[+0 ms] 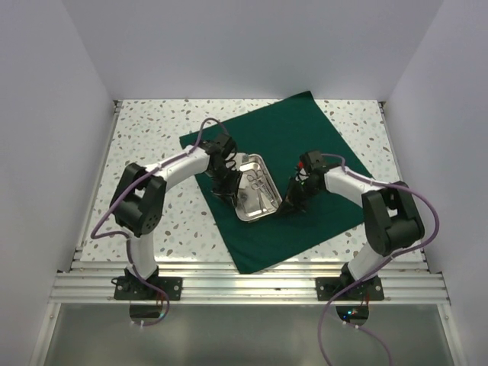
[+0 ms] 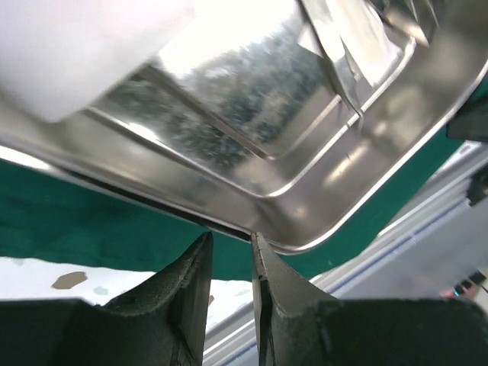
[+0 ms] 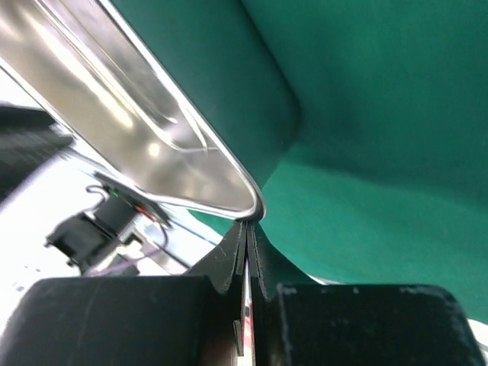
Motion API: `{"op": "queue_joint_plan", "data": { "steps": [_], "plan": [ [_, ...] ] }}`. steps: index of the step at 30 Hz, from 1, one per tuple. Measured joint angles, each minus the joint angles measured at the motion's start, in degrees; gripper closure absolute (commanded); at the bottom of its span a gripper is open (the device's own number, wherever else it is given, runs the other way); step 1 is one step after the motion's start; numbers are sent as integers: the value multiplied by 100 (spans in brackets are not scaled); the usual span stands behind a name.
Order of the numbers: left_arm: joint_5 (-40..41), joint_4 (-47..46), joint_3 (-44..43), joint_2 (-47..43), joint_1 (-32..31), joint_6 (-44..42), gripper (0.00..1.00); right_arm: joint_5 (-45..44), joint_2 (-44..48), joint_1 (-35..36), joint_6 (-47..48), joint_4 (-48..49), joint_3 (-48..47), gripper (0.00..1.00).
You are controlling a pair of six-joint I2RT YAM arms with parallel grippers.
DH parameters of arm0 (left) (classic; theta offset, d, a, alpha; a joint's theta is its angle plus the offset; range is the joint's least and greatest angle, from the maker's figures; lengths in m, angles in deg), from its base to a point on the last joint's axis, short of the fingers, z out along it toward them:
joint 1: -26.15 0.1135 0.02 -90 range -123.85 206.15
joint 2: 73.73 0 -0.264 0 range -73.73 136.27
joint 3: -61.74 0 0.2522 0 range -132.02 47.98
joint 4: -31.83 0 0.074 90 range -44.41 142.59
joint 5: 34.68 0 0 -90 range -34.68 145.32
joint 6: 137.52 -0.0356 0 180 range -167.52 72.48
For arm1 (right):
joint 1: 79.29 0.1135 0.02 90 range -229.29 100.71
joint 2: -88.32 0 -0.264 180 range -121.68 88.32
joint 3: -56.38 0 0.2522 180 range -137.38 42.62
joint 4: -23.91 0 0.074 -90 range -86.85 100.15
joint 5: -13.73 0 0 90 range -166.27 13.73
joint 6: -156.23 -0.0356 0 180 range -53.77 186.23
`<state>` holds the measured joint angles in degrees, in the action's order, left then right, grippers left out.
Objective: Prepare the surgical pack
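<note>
so the shiny rectangular steel tray (image 1: 255,210) sits between the claws: left claw (image 2: 231,238) nearly together at one rim (grip unclear), right claw (image 3: 249,225) pinched together opposite

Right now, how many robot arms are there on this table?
2. The left arm reaches the tray's left edge on the green cloth; the right arm reaches its right edge. None appears hidden.

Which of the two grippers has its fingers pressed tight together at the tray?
The right gripper: its fingers meet at the rim of the steel tray, while the left gripper shows a gap between its fingers.
</note>
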<state>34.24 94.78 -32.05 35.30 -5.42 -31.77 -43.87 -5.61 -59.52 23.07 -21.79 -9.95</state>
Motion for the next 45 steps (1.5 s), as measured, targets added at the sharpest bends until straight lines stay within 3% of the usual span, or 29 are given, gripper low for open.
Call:
{"op": "queue_joint_plan", "data": {
  "steps": [10,16,18,20,21,23,25,29,34,39,45],
  "plan": [
    [-1191,85,-828,831,-264,-48,62,-599,-540,-914,109,-321,-1296,97],
    [-1696,-116,-1464,1283,-522,-31,48,-1088,-1268,-1217,662,-990,-2597,89],
    [-1674,-166,-1510,1261,-581,-42,43,-1263,-1294,-1202,870,-1217,-2865,77],
    [-1506,-221,-1493,1158,-616,-63,31,-1410,-1255,-1189,1060,-1419,-3018,63],
    [-1349,-256,-1445,1054,-623,-76,26,-1486,-1231,-1189,1132,-1471,-3027,48],
    [-857,-330,-1344,737,-619,-111,19,-1624,-1145,-1182,1272,-1665,-3005,34],
    [-387,-404,-1298,409,-592,-162,13,-1694,-979,-1180,1360,-1731,-2826,30],
    [516,-505,-1561,-15,-387,-216,11,-1692,-682,-1137,1357,-1827,-2347,25],
    [949,-621,-2109,269,328,-356,13,-1650,-660,-859,1147,-1790,-2129,24],
    [968,-599,-2756,1209,857,-490,16,-1578,-743,-645,844,-1602,-2098,24],
    [356,-621,-2732,1952,848,-435,23,-1495,-1213,-660,647,-1377,-2107,27]
  ]
}}
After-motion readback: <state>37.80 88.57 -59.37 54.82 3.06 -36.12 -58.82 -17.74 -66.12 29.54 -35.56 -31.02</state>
